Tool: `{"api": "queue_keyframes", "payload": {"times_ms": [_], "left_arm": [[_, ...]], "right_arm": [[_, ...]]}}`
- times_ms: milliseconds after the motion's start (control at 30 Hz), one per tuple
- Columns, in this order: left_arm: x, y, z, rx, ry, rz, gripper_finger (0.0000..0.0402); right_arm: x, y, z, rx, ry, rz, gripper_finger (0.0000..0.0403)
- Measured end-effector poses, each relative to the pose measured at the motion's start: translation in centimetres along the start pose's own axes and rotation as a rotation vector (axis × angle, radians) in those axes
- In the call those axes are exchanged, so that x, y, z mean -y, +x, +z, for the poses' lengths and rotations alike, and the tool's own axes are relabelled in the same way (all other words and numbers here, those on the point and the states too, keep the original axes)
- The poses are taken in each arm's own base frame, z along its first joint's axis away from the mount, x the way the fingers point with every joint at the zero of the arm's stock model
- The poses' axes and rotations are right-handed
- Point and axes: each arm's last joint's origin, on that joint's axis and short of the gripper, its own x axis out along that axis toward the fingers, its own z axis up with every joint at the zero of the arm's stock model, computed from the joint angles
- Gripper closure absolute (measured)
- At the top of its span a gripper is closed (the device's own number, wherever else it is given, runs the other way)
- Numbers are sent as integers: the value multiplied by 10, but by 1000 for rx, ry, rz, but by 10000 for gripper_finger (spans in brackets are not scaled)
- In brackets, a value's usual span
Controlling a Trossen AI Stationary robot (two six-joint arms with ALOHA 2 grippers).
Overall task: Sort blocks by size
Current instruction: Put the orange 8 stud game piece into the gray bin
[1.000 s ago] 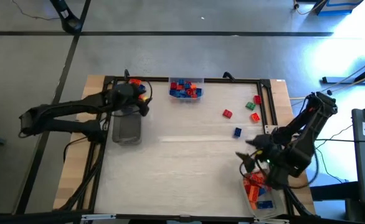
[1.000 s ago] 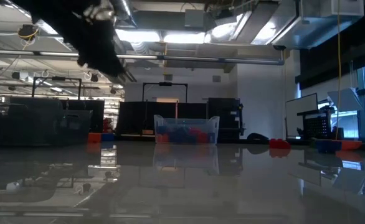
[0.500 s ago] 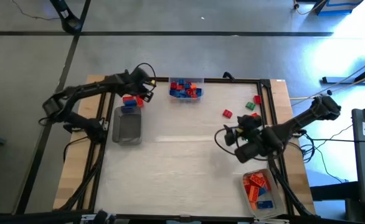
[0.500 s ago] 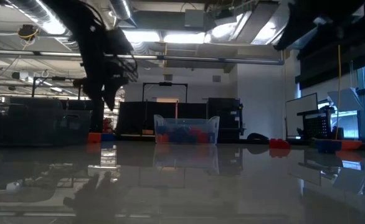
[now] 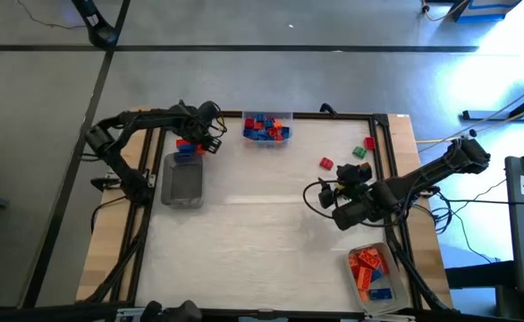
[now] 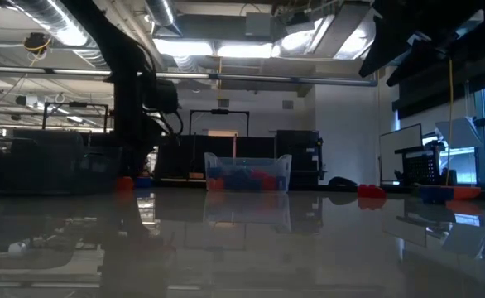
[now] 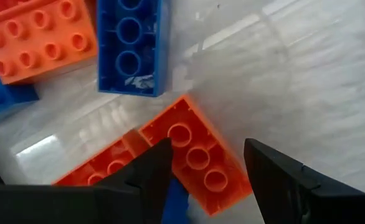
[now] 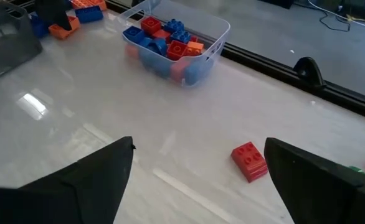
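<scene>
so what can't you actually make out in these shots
- Left gripper: open above an orange brick; its own fingers hide that brick's near edge, left wrist view.
- Tray by the right arm: brick sizes too small to tell, high view.
- Loose blue brick: hidden under the right gripper, high view.

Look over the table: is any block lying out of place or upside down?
Yes. Loose blocks lie outside any tray: a red block and a green block on the bare table. By the left tool, an orange block lies hollow side up.
</scene>
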Motion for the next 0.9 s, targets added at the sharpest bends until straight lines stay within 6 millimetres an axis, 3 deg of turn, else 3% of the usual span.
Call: {"api": "queue_keyframes", "payload": {"times_ms": [233,633,767,900], "left_arm": [[8,6,2,6,31,-21,214],[46,-1,-6,83,214,-93,213],[51,-13,-7,53,179,-69,214],[52,-34,-3,130,156,-81,220]], "right_arm": [[0,0,0,2,4,2,45],[-2,0,1,23,15,10,45],[-2,0,1,22,14,10,45],[-2,0,1,22,14,10,45]]}}
